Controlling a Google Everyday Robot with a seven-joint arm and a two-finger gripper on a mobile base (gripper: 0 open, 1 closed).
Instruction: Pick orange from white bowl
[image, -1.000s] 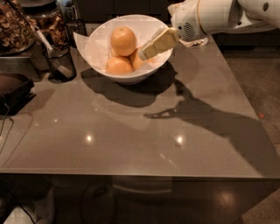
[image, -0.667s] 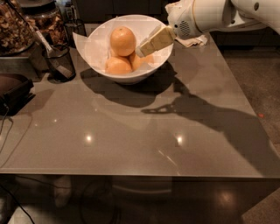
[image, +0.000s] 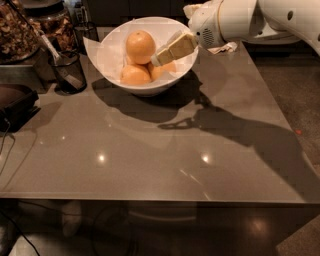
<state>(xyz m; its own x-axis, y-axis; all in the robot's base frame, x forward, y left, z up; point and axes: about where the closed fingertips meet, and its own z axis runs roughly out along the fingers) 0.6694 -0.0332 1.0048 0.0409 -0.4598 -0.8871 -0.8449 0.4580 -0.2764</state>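
Note:
The white bowl (image: 107, 52) stands at the far middle of the grey table and holds three oranges. One orange (image: 140, 46) sits on top, a second (image: 135, 75) lies lower at the front, and a third (image: 167, 68) is partly hidden behind my gripper. My gripper (image: 159, 59) reaches in over the bowl's right rim from the white arm (image: 235, 20) at the top right. Its tip is just right of the top orange and above the third one. It holds nothing that I can see.
A small dark see-through cup (image: 67, 70) with a utensil stands left of the bowl. Jars of dry goods (image: 20, 30) and a dark tray (image: 15, 102) are at the far left. A crumpled white cloth (image: 225, 48) lies behind the arm. The table's front edge (image: 150, 200) is near.
My gripper has moved a little to the left, deeper into the bowl and closer to the top orange. The oranges and bowl have not moved.

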